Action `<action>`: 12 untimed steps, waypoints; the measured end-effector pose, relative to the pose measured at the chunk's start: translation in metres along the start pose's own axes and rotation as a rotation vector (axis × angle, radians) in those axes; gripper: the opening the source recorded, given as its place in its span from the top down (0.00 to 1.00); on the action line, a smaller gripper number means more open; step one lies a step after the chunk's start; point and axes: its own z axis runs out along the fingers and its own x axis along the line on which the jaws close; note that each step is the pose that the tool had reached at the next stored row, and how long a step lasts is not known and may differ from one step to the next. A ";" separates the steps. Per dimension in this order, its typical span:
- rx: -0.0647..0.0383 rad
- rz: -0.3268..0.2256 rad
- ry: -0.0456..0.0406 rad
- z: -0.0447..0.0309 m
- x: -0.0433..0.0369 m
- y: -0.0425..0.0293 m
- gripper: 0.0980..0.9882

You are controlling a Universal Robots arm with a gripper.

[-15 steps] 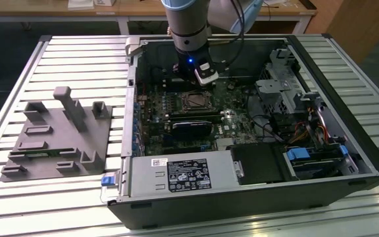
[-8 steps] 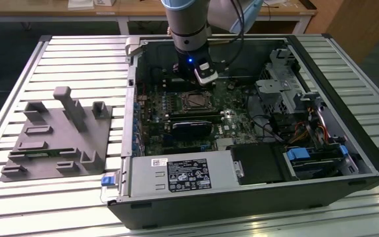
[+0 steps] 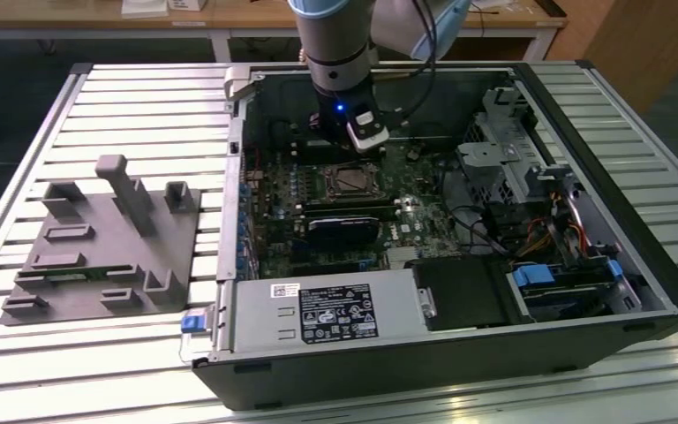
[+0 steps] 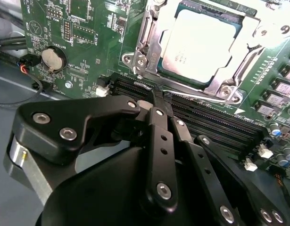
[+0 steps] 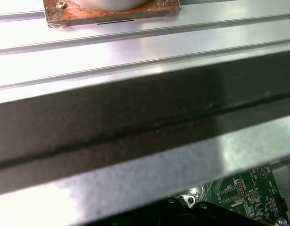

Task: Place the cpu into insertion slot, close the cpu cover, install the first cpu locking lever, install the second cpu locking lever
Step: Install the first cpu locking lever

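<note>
The cpu (image 4: 201,44) already sits in the insertion slot (image 4: 149,44), with the cpu cover (image 4: 258,35) lying closed over it. The fingers (image 4: 160,141) are pressed together, empty, just beside the socket; the levers' state is unclear.

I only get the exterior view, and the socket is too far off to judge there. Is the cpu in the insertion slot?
Observer: Yes. In the second wrist view the cpu sits in the insertion slot, silvery top up.
Operator: And the cover?
Observer: The cpu cover lies flat around the chip's edges.
Operator: Where is the end effector?
Observer: The end effector is beside the socket, over the black memory slots, apart from the cpu.
</note>
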 end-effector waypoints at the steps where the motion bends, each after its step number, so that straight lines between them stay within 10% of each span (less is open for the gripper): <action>1: 0.000 0.001 -0.0003 0.0002 0.0000 0.0000 0.99; 12: 0.004 0.025 -0.0059 0.0030 0.0000 -0.0027 0.99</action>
